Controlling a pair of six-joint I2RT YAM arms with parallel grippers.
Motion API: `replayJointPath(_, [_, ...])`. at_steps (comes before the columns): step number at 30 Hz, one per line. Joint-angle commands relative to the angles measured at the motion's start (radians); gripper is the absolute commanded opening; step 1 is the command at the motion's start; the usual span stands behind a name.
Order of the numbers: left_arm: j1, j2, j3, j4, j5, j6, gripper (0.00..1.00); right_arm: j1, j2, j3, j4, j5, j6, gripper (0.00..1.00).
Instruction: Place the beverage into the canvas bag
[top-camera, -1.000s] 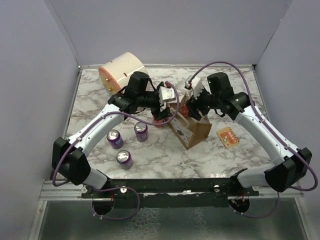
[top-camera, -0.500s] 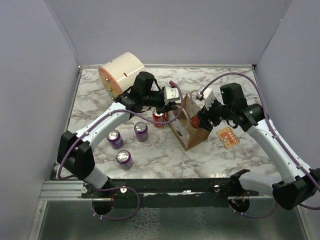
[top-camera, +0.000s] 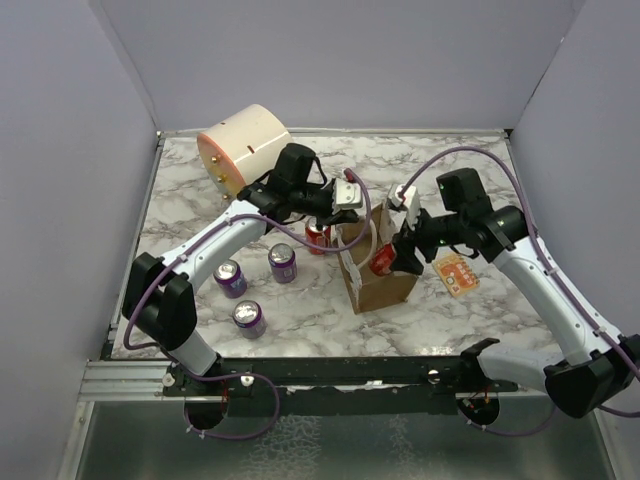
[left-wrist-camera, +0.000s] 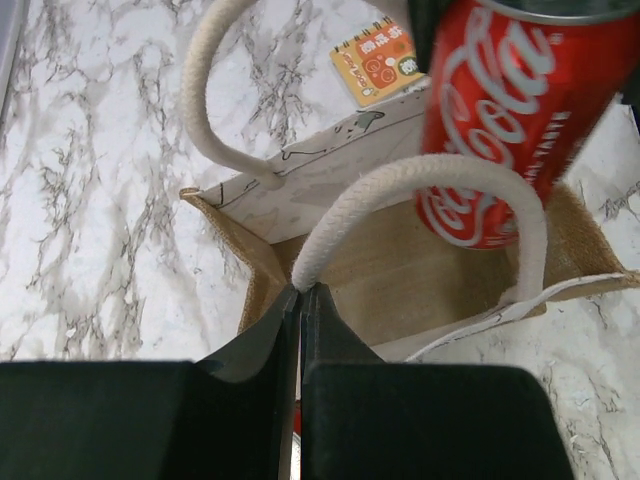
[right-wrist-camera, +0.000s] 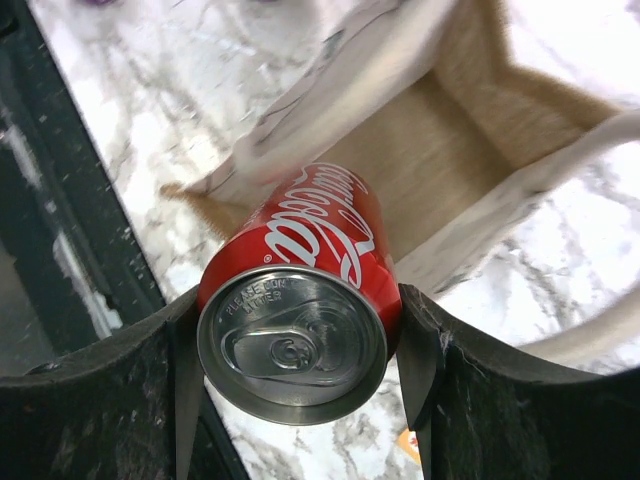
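Note:
The canvas bag (top-camera: 378, 285) stands mid-table, tan with whitish rope handles, its mouth open upward. My left gripper (top-camera: 350, 210) is shut on the near rope handle (left-wrist-camera: 400, 180) at the bag's left rim, pinching it at the fingertips (left-wrist-camera: 300, 292). The other handle (left-wrist-camera: 205, 90) loops free. My right gripper (top-camera: 392, 258) is shut on a red Coca-Cola can (top-camera: 381, 262), the beverage, held tilted over the bag's mouth. In the right wrist view the can (right-wrist-camera: 310, 230) sits between both fingers, top toward the camera, with the bag's inside (right-wrist-camera: 430, 150) below. The left wrist view shows the can (left-wrist-camera: 500, 120) above the bag (left-wrist-camera: 330, 170).
A second red can (top-camera: 318, 235) stands just left of the bag. Three purple cans (top-camera: 229, 277), (top-camera: 282, 262), (top-camera: 248, 318) stand front left. A large cream cylinder (top-camera: 243, 147) lies at the back left. An orange notepad (top-camera: 456, 274) lies right of the bag.
My left gripper has shut on the bag's rope handle. My right gripper has carried the red can forward and down over the bag's mouth. The bag has shifted nearer.

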Motion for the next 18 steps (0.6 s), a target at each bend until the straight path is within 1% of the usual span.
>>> replayJointPath(1, [-0.002,-0.035,-0.006,-0.07,0.069,0.1,0.0,-0.001,0.057,0.119,0.18,0.131,0.089,0.01])
replayJointPath(4, [-0.002,-0.048,-0.048,-0.082,0.078,0.139,0.02,0.0,0.11,0.146,0.2,0.182,0.112,0.01])
replayJointPath(11, [0.0,-0.069,-0.087,-0.105,0.099,0.235,0.02,0.0,0.198,0.186,0.246,0.202,0.186,0.01])
replayJointPath(18, [-0.001,-0.081,-0.096,-0.131,0.128,0.323,0.02,0.0,0.251,0.227,0.271,0.163,0.237,0.01])
